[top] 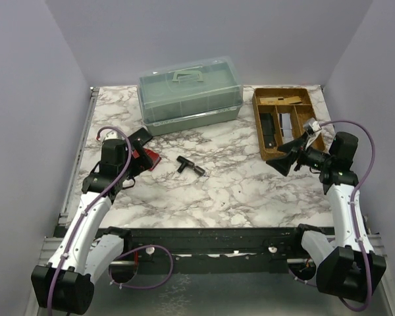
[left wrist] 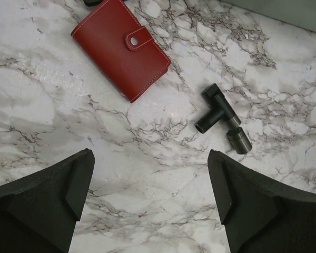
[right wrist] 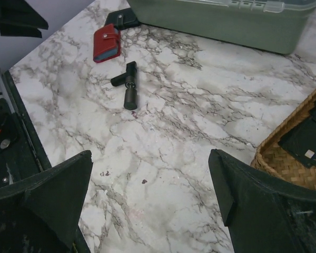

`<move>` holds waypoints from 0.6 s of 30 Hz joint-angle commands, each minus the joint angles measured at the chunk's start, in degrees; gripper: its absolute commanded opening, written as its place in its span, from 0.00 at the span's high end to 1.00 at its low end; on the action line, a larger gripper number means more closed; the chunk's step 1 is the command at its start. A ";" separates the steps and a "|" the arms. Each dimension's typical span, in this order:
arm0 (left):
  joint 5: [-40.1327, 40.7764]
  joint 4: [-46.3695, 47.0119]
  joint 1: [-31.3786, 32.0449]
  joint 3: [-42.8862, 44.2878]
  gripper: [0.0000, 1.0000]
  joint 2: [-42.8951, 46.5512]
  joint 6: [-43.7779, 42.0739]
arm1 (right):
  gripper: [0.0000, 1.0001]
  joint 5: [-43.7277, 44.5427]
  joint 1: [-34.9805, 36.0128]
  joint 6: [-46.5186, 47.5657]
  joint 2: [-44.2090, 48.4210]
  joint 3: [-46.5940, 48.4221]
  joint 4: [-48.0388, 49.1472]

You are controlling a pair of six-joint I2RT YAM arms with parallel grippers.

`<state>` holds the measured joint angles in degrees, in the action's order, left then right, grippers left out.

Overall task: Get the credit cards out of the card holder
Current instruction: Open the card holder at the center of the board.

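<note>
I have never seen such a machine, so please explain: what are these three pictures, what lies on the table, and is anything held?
It is a robot with two arms at a marble table. One picture looks down from above; the other two come from cameras on the wrists, so the black wedges are the left fingers and right fingers. Both pairs stand open and hold nothing. On the table lie a red leather wallet, a black T-shaped pipe piece, a green plastic box and a brown woven tray.
</note>
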<state>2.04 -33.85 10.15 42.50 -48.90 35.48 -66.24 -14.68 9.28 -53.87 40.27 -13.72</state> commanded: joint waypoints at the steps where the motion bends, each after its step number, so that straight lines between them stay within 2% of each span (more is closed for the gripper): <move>1: 3.58 7.35 -1.33 -1.63 0.03 -0.93 2.56 | 0.00 -5.19 0.06 4.94 1.83 -1.41 2.14; 6: -3.22 17.84 -9.16 -8.60 0.03 -2.69 15.34 | 0.00 -2.96 0.04 6.11 2.79 -1.42 1.32; 9: -10.77 26.39 -15.38 -14.17 0.03 -3.90 21.59 | 0.00 -1.95 0.09 6.49 3.39 -1.72 1.16; 11: -15.79 32.57 -17.44 -16.95 0.04 -5.70 23.76 | 0.00 -1.75 0.11 6.65 3.63 -1.90 1.15; 18: -20.23 37.15 -19.10 -18.54 0.07 -14.70 24.92 | 0.00 -2.03 0.17 6.90 3.57 -1.26 0.56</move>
<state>-11.42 -4.84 -7.99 24.82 -59.81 57.39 -68.14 -14.68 15.03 -50.92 39.11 -13.34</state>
